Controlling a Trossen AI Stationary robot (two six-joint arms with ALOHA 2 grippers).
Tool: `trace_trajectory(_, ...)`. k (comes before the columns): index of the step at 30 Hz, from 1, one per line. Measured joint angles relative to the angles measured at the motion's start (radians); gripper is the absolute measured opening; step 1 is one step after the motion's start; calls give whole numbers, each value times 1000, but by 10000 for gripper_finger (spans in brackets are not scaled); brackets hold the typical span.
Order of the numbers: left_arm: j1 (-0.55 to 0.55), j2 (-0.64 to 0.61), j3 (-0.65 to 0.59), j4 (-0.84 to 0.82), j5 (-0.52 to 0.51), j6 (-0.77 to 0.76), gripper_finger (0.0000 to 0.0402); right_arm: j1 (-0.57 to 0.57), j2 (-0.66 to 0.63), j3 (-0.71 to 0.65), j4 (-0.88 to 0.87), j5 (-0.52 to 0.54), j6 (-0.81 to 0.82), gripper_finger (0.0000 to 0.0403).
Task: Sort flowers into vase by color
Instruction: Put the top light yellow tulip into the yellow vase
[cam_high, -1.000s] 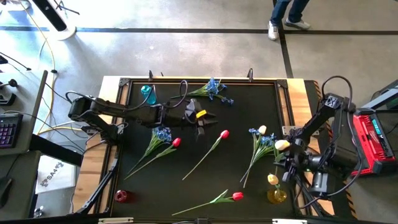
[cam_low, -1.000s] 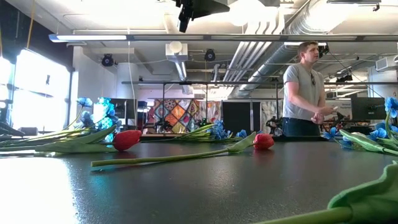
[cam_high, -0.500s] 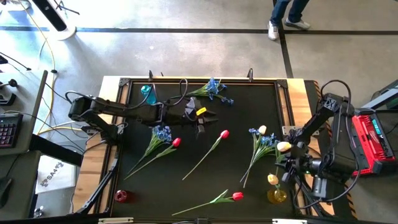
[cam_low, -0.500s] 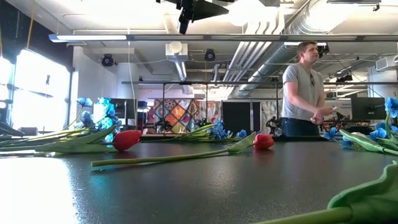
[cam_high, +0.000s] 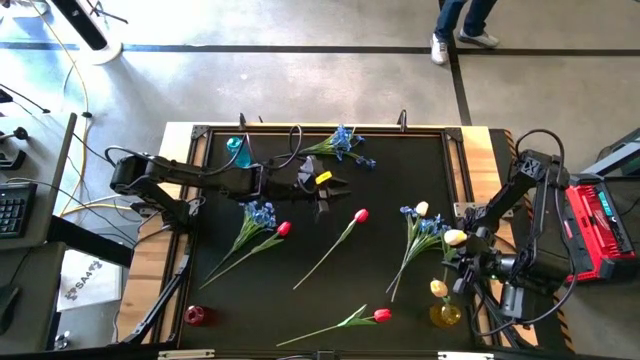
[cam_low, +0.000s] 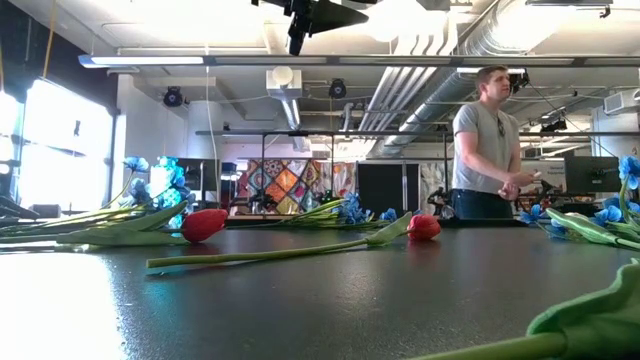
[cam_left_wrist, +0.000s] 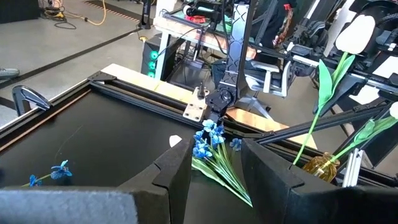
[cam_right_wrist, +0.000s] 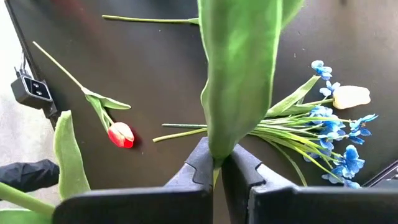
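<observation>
**Flower sorting barely begun: one yellow tulip in its vase**

High view: a yellow vase (cam_high: 445, 316) holds one yellow tulip (cam_high: 438, 288). Three red tulips, three blue sprays and another yellow tulip lie on the table (cam_high: 400, 165). The blue vase (cam_high: 238, 152) and red vase (cam_high: 195, 315) look empty.

Left wrist view: the left gripper (cam_left_wrist: 230, 177) hovers part-open, empty.

Right wrist view: the right gripper (cam_right_wrist: 214, 171) pinches a green stem (cam_right_wrist: 239, 74).

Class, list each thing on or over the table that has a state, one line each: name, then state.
Right gripper: shut on a yellow tulip's stem, near the yellow vase.
Yellow tulip: held, off the table.
Yellow vase: upright, one yellow tulip already in it.
Left gripper: empty, partly open, above the table.
Red vase: empty.
Teal vase: empty.
Red tulips: lying flat.
</observation>
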Motion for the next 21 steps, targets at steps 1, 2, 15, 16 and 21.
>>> trace_trajectory(1,0,0,0,0,0,0,128,0,0,0,0,0,-2,0)
trace_trajectory(2,0,0,0,0,0,0,128,0,0,0,0,0,-2,0)
trace_trajectory(15,-1,0,0,0,23,26,128,1,0,0,87,-8,-171,0)
trace_trajectory(16,-2,0,0,0,23,26,128,5,1,0,87,-8,-173,0)
trace_trajectory(21,-11,0,0,0,23,26,128,38,30,0,88,10,-125,0)
